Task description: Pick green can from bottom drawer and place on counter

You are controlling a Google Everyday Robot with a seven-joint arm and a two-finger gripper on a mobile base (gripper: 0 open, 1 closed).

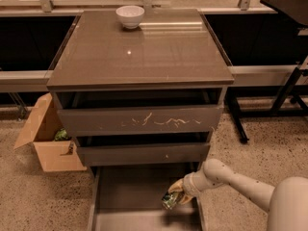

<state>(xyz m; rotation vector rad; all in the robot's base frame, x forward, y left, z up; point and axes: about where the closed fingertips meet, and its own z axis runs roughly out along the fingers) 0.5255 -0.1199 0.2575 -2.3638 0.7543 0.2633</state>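
The green can is held in my gripper a little above the floor of the open bottom drawer, near its right wall. The can is tilted, its silvery end pointing down and left. My white arm reaches in from the lower right. The glossy grey-brown counter tops the cabinet above.
A white bowl stands at the counter's back edge. The white-scratched drawer and a slimmer drawer jut out above the bottom drawer. An open cardboard box sits on the floor at left. A black table leg stands at right.
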